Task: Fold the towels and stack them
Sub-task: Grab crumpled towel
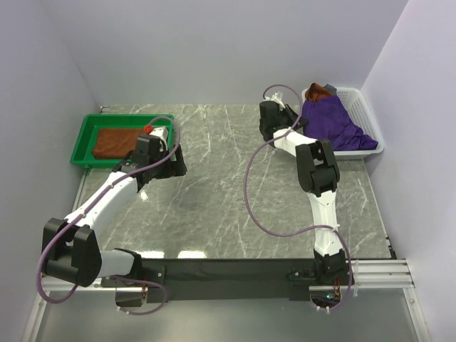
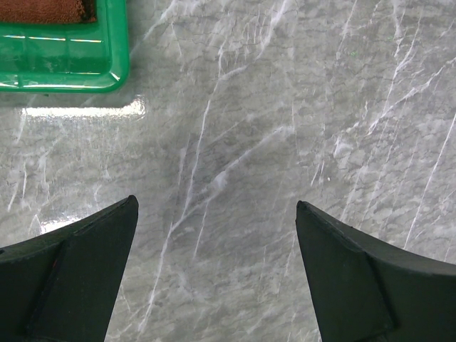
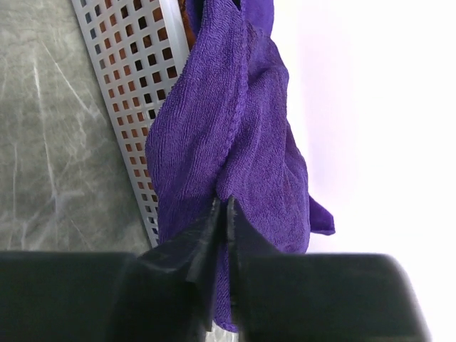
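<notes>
A purple towel (image 1: pixel 329 117) hangs out of the white basket (image 1: pixel 363 114) at the back right. My right gripper (image 1: pixel 305 122) is shut on a fold of it; in the right wrist view the jaws (image 3: pixel 225 204) pinch the purple towel (image 3: pixel 228 128) beside the basket wall (image 3: pixel 128 92). A rust-brown towel (image 1: pixel 114 141) lies folded in the green tray (image 1: pixel 87 135) at the back left. My left gripper (image 1: pixel 171 162) is open and empty over bare marble just right of the tray; its wrist view shows the tray corner (image 2: pixel 71 68) with the brown towel (image 2: pixel 43 8).
A rust-brown cloth (image 3: pixel 187 14) shows inside the basket behind the purple one. A grey item (image 1: pixel 320 90) sits at the basket's back. Walls close in on the left, back and right.
</notes>
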Controlling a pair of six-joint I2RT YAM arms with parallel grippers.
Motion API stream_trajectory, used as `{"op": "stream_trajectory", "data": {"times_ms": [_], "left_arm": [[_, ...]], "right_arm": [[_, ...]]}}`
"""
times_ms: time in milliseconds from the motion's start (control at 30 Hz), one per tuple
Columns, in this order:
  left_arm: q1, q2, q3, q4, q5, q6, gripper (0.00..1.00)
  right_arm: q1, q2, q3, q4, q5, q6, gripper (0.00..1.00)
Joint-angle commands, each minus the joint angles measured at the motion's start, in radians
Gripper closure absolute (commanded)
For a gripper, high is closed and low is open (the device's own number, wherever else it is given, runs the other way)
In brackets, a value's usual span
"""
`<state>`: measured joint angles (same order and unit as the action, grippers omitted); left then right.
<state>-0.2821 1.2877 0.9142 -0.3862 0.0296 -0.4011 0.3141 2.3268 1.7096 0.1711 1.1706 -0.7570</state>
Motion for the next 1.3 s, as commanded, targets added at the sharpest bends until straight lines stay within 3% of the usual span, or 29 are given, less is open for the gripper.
{"op": "stream_trajectory", "data": {"times_ms": [0, 67, 433, 700, 967, 1100, 1267], "left_arm": [[-0.002, 0.002, 0.037, 0.001, 0.006, 0.018, 0.02], [-0.002, 0.001, 0.035, 0.003, 0.006, 0.019, 0.02], [-0.002, -0.001, 0.038, 0.001, 0.001, 0.018, 0.02], [-0.002, -0.005, 0.038, 0.0, -0.002, 0.019, 0.02], [-0.002, -0.007, 0.037, 0.0, -0.011, 0.021, 0.02], [-0.002, -0.007, 0.037, 0.0, -0.014, 0.019, 0.02], [-0.002, -0.002, 0.035, 0.0, -0.02, 0.019, 0.02]], "right_arm": [[0.0, -0.01, 0.042, 0.008, 0.021, 0.013, 0.93], [0.002, -0.02, 0.039, 0.008, 0.024, 0.015, 1.0], [0.003, -0.292, 0.125, -0.076, -0.083, 0.099, 1.0], [-0.003, -0.395, 0.24, -0.038, -0.147, 0.082, 1.0], [0.025, -0.403, 0.536, -0.163, -0.347, 0.217, 1.0], [0.028, -0.385, 0.668, -0.079, -0.458, 0.179, 1.0], [0.031, -0.437, 0.664, 0.002, -0.595, 0.237, 1.0]]}}
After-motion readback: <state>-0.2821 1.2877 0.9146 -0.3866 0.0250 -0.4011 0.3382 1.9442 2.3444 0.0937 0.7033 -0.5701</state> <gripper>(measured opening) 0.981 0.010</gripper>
